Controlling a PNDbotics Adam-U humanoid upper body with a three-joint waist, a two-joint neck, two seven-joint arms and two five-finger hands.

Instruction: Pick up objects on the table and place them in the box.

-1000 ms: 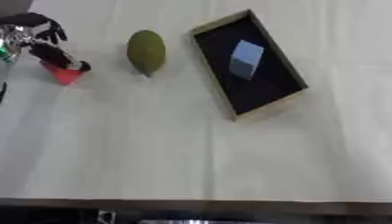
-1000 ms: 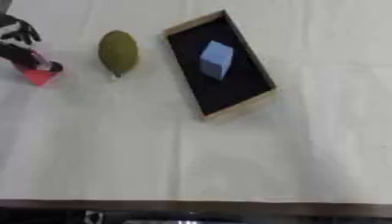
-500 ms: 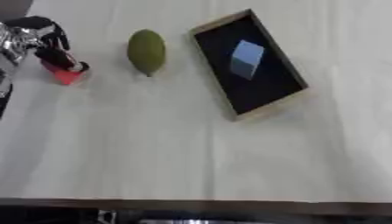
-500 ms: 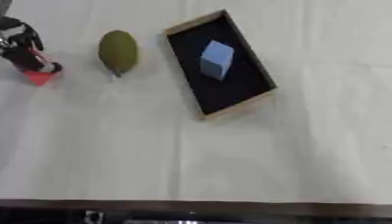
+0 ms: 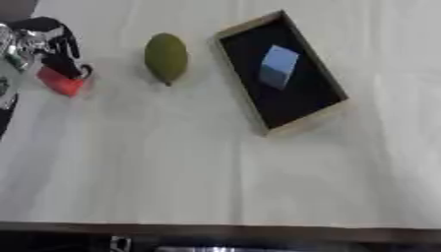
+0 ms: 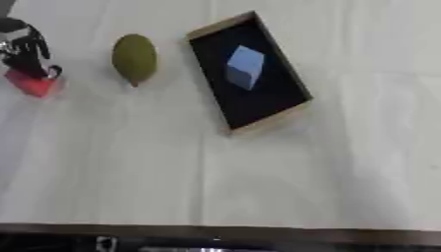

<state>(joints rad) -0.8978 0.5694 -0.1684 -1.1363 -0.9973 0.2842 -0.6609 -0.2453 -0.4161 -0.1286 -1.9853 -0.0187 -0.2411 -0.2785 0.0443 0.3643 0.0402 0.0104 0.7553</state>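
1. The bench (image 5: 215,172) was covered with a pale, cream cloth that looked smooth, with some faint long creases running across it.
2. The box (image 5: 299,125) was a flat rectangular tray with a light wooden rim and a black inside; it lay tilted on the cloth, a little right of the middle of the bench.
3. Inside the box sat a pale blue cube (image 5: 277,66), with sharp edges and plain matte faces (one face looked lighter than the others). It was in the upper half of the box.
4. A green fruit (image 5: 166,57) lay just beside the left edge of the box, apart from it. It was oval, dull olive in colour, with a small pointed end toward the near side.
5. A red object (image 5: 62,83) was at the far left of the bench, well apart from the fruit. It was small and blocky; I could not tell its material.
6. The left hand (image 5: 53,45), black with silver parts, was over the red object, and its dark fingers (image 6: 31,55) were curled down around the top of it, so the hand was closed on this object.
7. The red object seemed to touch the cloth, but I could not tell this for sure.
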